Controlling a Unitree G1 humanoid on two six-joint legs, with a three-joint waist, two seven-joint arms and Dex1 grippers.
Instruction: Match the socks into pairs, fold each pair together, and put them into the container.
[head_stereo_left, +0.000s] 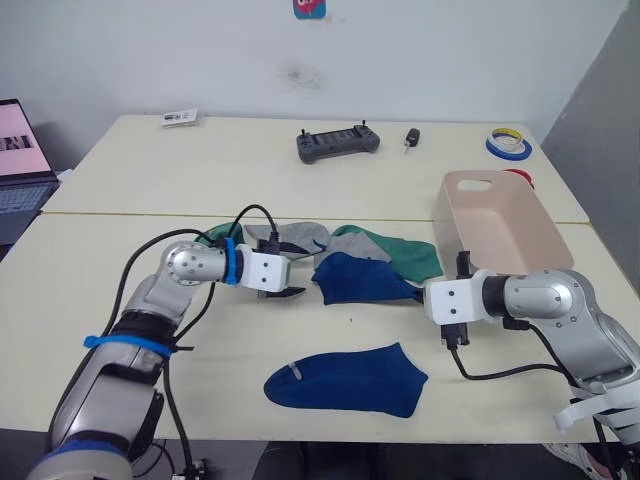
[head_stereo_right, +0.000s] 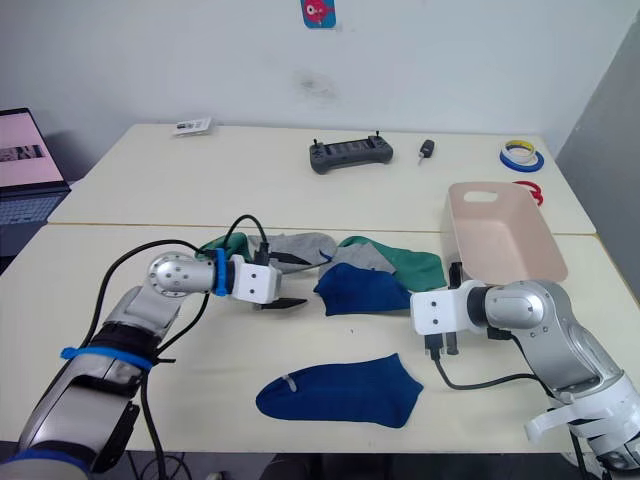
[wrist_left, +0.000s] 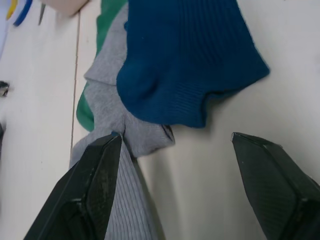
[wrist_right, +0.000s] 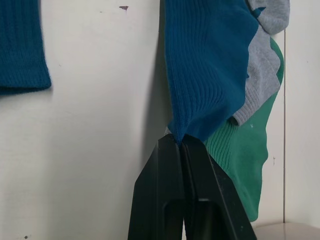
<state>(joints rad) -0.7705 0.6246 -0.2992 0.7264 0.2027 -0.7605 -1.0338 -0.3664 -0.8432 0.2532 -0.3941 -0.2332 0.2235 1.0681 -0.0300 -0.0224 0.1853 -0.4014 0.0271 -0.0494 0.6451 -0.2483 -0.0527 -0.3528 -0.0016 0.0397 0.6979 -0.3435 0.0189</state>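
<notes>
**Still sorting: one blue sock pinched, tub empty**

Right now the right gripper (wrist_right: 181, 142) has its fingers closed tight on the edge of a blue sock (head_stereo_left: 358, 278) in the heap at table centre. Left gripper (wrist_left: 172, 175) is moving w/ fingers open, one finger above a grey sock (wrist_left: 107, 105), the other above bare table, nothing held. From the head cam, the left gripper is at approx. 9 o'clock of the heap, the right at approx. 3 o'clock. Heap itself: blue on top, grey and green socks (head_stereo_left: 405, 252) tangled under and behind. Second blue sock (head_stereo_left: 347, 380) lies flat and alone at 6 o'clock, apart from the heap. Container (head_stereo_left: 500, 225) stands at approx. 2 o'clock of the heap, nothing seen inside.

Progress, by judgement: early. No pair folded or binned; blue pair looks first in line, green and grey pairs left.
</notes>
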